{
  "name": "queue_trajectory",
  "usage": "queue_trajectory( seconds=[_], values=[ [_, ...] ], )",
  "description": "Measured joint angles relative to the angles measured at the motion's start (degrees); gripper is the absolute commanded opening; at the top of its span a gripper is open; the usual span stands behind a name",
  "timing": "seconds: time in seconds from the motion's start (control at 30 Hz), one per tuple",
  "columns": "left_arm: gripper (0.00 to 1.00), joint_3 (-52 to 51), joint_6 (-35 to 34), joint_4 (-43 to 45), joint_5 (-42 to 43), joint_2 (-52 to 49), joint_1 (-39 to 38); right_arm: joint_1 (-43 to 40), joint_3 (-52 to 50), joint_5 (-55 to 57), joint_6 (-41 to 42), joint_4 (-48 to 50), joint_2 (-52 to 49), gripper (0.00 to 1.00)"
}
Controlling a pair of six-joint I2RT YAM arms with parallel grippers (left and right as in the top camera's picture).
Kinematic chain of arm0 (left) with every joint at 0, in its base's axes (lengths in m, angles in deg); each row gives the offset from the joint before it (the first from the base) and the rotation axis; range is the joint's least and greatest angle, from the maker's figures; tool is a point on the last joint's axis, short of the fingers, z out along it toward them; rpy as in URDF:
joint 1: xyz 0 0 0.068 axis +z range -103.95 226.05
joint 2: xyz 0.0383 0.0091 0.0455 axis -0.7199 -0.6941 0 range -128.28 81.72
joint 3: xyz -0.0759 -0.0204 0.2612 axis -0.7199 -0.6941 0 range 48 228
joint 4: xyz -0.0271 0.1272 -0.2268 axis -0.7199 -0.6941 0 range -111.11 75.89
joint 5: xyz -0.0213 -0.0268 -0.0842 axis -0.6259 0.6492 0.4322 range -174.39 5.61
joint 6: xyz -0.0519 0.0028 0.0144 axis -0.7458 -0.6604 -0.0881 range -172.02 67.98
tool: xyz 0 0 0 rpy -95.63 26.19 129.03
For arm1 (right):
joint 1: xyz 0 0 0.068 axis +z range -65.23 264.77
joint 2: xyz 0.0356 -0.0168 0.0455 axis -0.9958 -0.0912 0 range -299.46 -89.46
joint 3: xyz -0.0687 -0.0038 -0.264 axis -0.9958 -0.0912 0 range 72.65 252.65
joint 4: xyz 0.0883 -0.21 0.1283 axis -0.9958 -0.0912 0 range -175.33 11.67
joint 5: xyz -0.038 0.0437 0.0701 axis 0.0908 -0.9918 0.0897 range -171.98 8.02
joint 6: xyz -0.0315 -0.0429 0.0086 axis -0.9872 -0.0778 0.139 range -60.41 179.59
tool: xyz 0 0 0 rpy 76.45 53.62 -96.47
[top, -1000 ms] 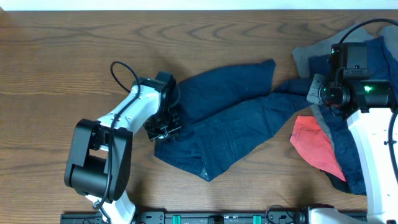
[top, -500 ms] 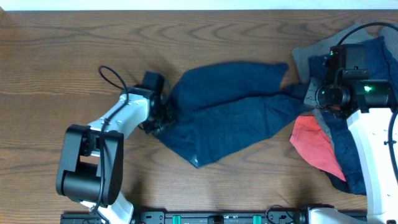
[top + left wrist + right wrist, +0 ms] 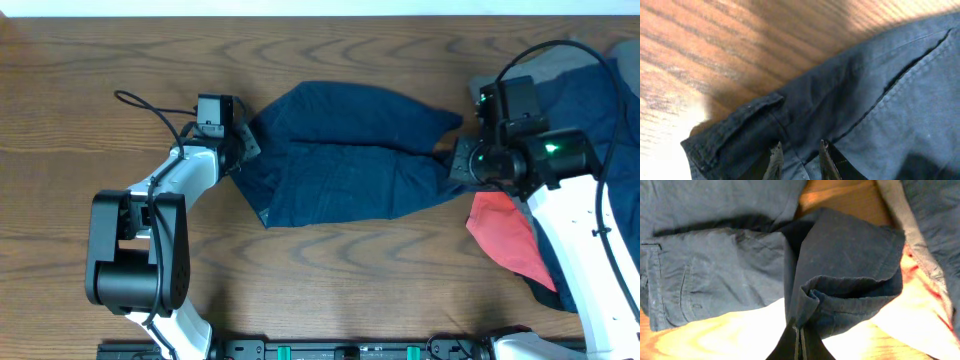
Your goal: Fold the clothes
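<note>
Brown wood-grain desk fills the overhead view, seen straight down. Nearest, along the bottom edge, runs a black rail. The black-and-white left arm rises from it on one side and the white right arm on the other.

A little further in, on the right, a red garment lies flat, partly under the right arm.

Across the middle of the desk, a pair of dark navy shorts is stretched sideways between the two arms, soft and wrinkled. The left fingers sit at the left edge of the shorts. In the left wrist view they stand narrowly apart with navy cloth beneath them, near a stitched tab on the hem. The right fingers meet the right end of the shorts. In the right wrist view they are pressed together on a bunched fold of the same navy cloth, which lifts off the desk toward them. A small green light glows on the right arm.

Furthest away, in the top right corner, lies a heap of other clothes. It includes a grey garment and more navy cloth, with a black cable looping above them. A pale strip runs along the far edge of the desk.
</note>
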Motion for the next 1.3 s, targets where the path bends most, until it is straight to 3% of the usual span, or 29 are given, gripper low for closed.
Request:
queue_trajectory(
  seconds=[0.1,0.27,0.33,0.5,0.77,1.03,1.3],
  values=[
    [0.28,3.2,1.7,-5.3,-0.2,0.0,0.3,0.3,0.0,0.0,0.9,-0.6,0.0,0.03],
    [0.49,11.7,4.0,-18.0,3.5,0.0,0.5,0.3,0.0,0.0,1.6,-0.9,0.0,0.10],
    [0.50,13.3,3.9,-19.9,7.3,0.0,0.1,0.3,0.0,0.0,1.7,-0.9,0.0,0.11],
    [0.64,13.6,2.1,-20.3,13.6,0.0,-3.7,0.3,0.0,0.0,2.0,-1.0,0.0,0.19],
    [0.65,13.6,1.1,-13.8,16.6,-1.0,-10.9,0.3,0.0,0.0,2.0,-1.1,0.0,0.19],
    [0.65,13.7,1.0,-13.5,13.4,-8.3,-10.6,0.3,0.0,0.0,2.0,-1.2,0.0,0.20],
    [0.65,13.8,1.1,-12.6,12.7,-8.4,-9.9,0.3,0.0,0.9,2.0,-1.3,0.0,0.21]
  ],
)
